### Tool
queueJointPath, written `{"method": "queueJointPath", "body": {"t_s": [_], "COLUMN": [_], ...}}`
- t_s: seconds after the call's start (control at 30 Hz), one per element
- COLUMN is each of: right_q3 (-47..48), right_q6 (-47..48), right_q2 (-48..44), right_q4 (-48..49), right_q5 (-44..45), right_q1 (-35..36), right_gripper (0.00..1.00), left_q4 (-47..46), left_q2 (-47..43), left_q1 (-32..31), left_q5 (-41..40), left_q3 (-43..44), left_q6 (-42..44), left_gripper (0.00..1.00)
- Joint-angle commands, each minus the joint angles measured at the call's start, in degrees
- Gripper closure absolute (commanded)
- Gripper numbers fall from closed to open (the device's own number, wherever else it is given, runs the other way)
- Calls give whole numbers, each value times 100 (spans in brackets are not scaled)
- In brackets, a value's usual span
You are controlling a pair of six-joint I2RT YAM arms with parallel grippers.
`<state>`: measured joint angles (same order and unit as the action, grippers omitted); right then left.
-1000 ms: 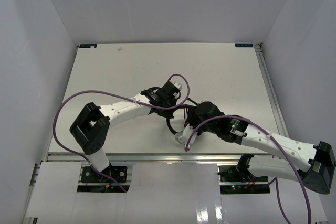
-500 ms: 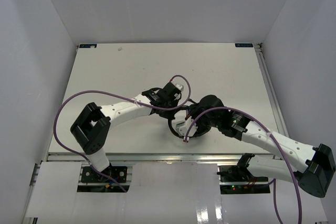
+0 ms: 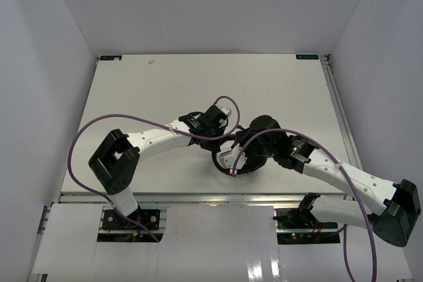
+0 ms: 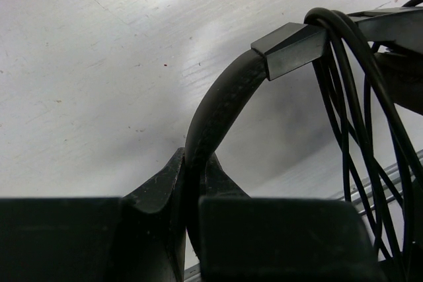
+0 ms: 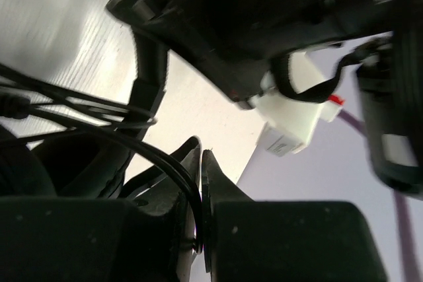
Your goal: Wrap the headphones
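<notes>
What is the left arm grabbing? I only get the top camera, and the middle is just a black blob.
Observer: The left wrist camera shows the left end effector shut on the headband, which runs up between its fingers.
Operator: What about the other arm?
Observer: On the right wrist camera, the right end effector is pinching the thin cable.
Operator: Is any wire wrapped yet?
Observer: Yes. The left wrist camera shows several strands looped over the headband, just past its square sleeve.
</notes>
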<state>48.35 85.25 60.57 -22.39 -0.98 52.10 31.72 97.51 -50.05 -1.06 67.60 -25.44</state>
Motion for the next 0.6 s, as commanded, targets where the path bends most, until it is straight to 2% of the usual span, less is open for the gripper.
{"method": "queueJointPath", "body": {"t_s": [0.0,0.57], "right_q3": [758,1087], "right_q6": [-323,-974], "right_q2": [100,135], "right_q4": [434,362], "right_q5": [-353,-979], "right_q1": [-42,-22], "right_gripper": [92,92], "left_q4": [-122,-113], "left_q2": [-240,-198], "left_q1": [-66,-66], "left_q5": [330,367], "left_q3": [-38,25], "left_q6": [57,74], "left_gripper": [100,100]}}
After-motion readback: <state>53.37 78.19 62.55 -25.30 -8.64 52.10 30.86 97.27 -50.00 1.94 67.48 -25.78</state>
